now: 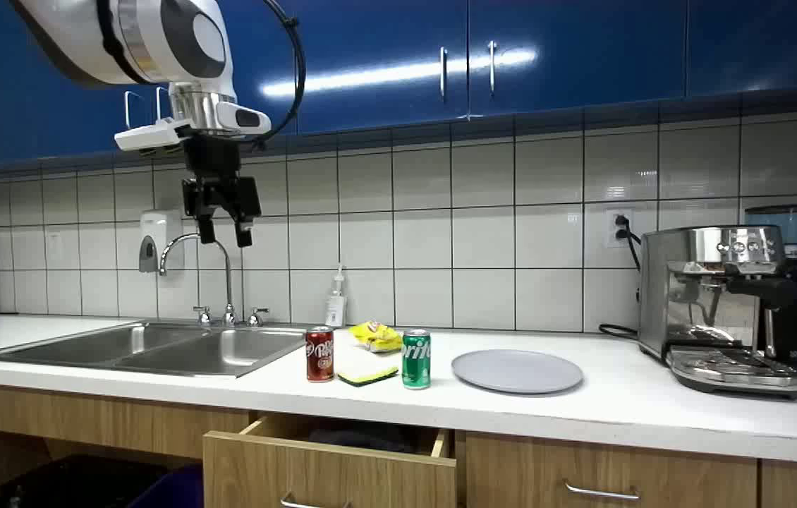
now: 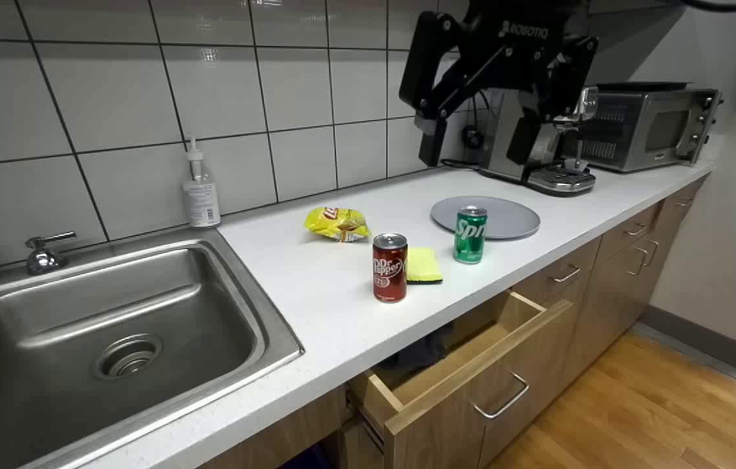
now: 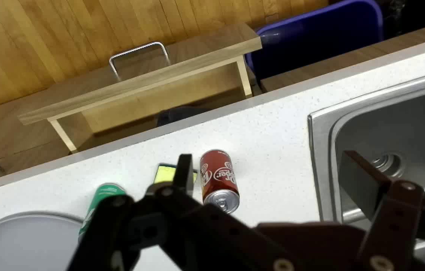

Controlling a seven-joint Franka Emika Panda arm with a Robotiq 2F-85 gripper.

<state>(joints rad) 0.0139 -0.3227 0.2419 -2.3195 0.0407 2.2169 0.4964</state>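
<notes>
Dr Pepper can (image 2: 389, 270) stands upright on the bench (image 2: 322, 312), lower than the end effector (image 3: 269, 177), whose fingers are spread wide with nothing between them. In the wrist view one finger overlaps the sink (image 3: 321, 150); the can shows nearer the opposite finger. If full, it should feel stiff and moderately heavy; if drained, light and easily dented. I cannot tell which. Its smooth metal side could slip, so opposite faces at mid-height look like the best hold. A yellow sponge (image 2: 423, 264) just beside it may crowd one finger.

Lower than the end effector, past the bench's front edge, a pulled-out drawer (image 2: 446, 417) holds something dark, probably cloth. Beside that, a purple bin (image 3: 317, 34) has contents too dark to read. Farther to the end effector's side away from the sink, a Sprite can (image 2: 469, 238) stands near a gray plate (image 2: 511, 223). Below, toward the tiled wall, lies a yellow snack bag (image 2: 337, 223), its filling hidden.
</notes>
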